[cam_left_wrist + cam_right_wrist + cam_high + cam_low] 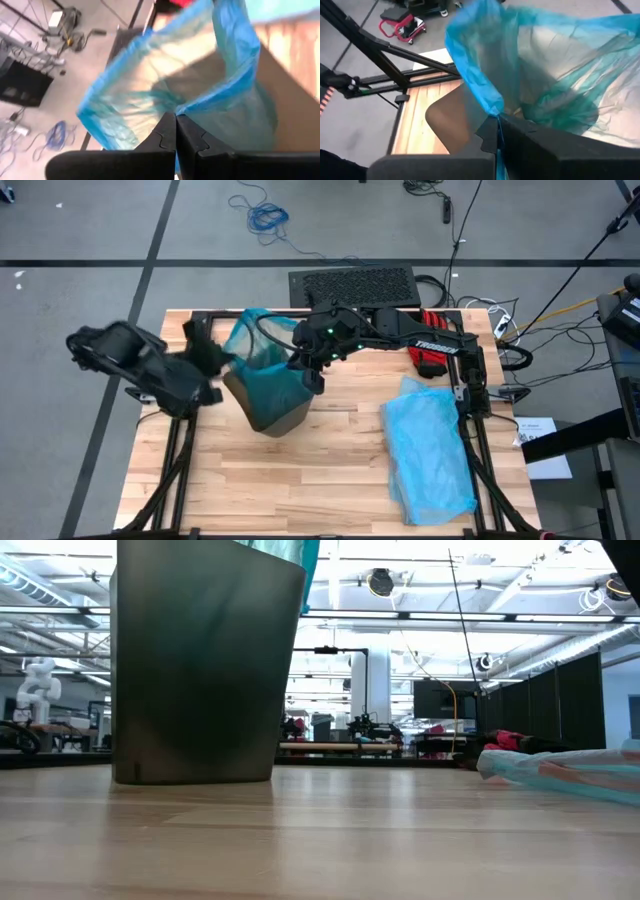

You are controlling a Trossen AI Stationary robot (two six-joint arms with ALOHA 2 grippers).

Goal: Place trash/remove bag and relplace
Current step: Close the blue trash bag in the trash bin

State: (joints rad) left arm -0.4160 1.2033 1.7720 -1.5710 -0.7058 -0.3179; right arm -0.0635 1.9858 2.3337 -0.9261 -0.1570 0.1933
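Bag fitting, shown at the moment when both grippers have hold of the liner. The bag [262, 360], thin teal-green plastic with bright blue loops, sits in the brown bin [272, 412] near the middle of the table [330, 480], toward the left; its mouth stands up above the bin's rim. The left gripper [176, 131] is pressed together on a blue edge of the bag at the bin's left side, as seen in the left wrist view. The right gripper [498, 131] is likewise clamped on the bag's blue rim from the opposite side. No trash can be made out; the bag's inside is not shown clearly enough to tell whether scraps lie in it. A paler sky-blue bag [430, 450] lies flat on the right of the table, well apart from the bin, and a red glove [432, 352] lies behind it.

For the fitting to go well, both edges are best eased over the bin's rim and the bag pushed down inside, so that the film is not torn and the bin, which looks light, is not dragged or tipped. The mouth should be opened out around the rim.
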